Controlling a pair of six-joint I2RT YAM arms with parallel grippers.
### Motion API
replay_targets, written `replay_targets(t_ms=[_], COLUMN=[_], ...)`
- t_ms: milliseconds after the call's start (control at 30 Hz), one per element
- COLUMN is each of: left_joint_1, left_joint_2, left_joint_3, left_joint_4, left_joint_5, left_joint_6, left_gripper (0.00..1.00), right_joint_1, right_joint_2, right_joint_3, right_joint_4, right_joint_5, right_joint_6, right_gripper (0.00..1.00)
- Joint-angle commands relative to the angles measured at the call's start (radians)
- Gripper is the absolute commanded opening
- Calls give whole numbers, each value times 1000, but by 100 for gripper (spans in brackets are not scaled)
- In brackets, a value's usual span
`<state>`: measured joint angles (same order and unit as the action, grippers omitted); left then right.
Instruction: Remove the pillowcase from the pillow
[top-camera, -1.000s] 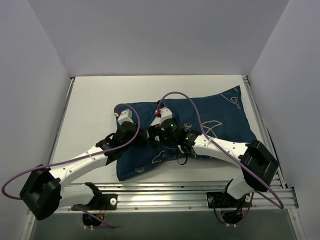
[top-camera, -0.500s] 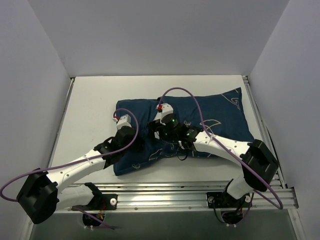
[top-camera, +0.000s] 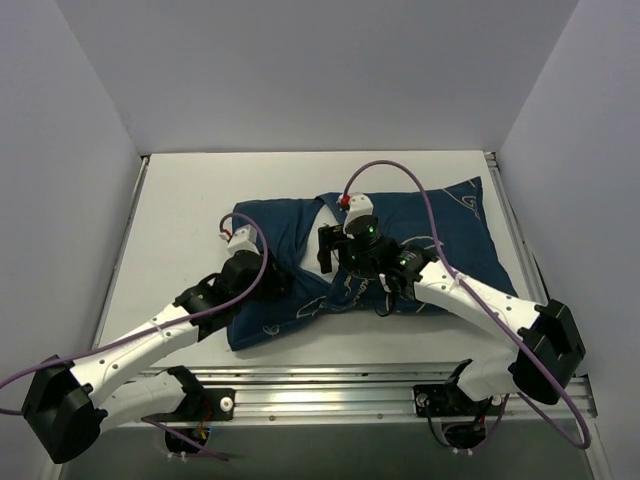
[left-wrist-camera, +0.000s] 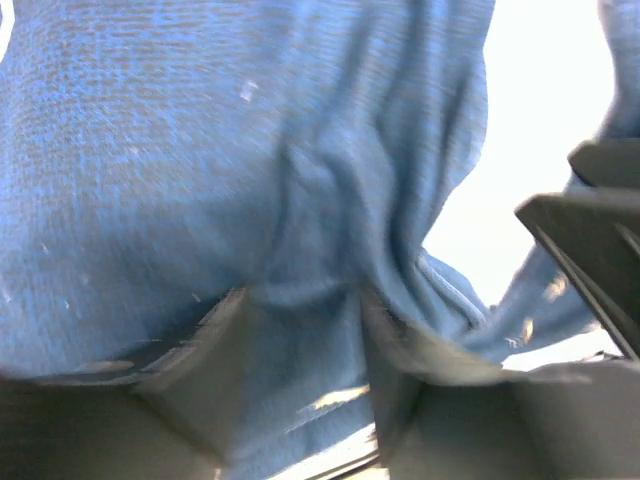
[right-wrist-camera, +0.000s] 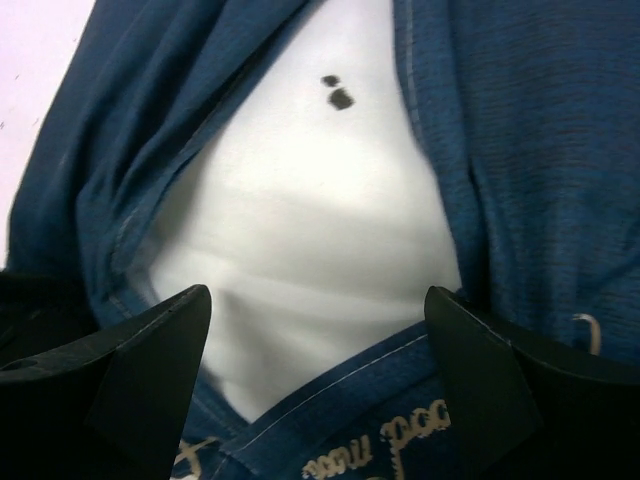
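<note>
Partly opened, the navy pillowcase (right-wrist-camera: 520, 150) bares the white, dark-specked pillow (right-wrist-camera: 310, 230).

We see a white table (top-camera: 180, 200), pale grey walls (top-camera: 320, 70) at nine, twelve and three o'clock, a metal rail (top-camera: 330, 385) at six.

Only lettering: cream cursive script (right-wrist-camera: 395, 445) printed on the navy pillowcase (right-wrist-camera: 540, 150), running along the hem at the lower edge of the right wrist view. Upside down, cut off at the edge, not legible. From above, only faint cream squiggles, too small to read.
</note>
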<state>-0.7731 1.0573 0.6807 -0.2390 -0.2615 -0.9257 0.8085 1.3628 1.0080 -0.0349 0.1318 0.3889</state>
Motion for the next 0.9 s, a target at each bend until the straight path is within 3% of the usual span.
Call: replay_targets(t_ms=[0, 233, 500, 633, 767, 800, 867], left_joint_1=[-25, -68, -69, -68, -65, -64, -66], left_joint_2=[-28, 42, 242, 312, 337, 314, 267], left_joint_3=[92, 216, 310, 322, 321, 304, 264], left_joint_4=[-82, -97, -62, -77, -155, -173, -189], left_joint_5=[-31, -100, -234, -298, -343, -354, -372], left_joint_6=[34, 105, 122, 87, 16, 2, -12], left_gripper=[60, 84, 80, 65, 37, 22, 10], right_joint_1=[-54, -55, -55, -55, -57, -66, -80], right_joint_2=[2, 47, 64, 70, 73, 73, 76], right_joint_3=[-32, -80, -134, -147, -163, -175, -189], right_joint_4=[-13, 72, 141, 155, 156, 158, 159], right_joint_5=[60, 6, -6, -1, 38, 42, 42], right_joint_6=[-22, 7, 54, 65, 67, 67, 71], right_gripper=[83, 82, 81, 81, 82, 82, 82])
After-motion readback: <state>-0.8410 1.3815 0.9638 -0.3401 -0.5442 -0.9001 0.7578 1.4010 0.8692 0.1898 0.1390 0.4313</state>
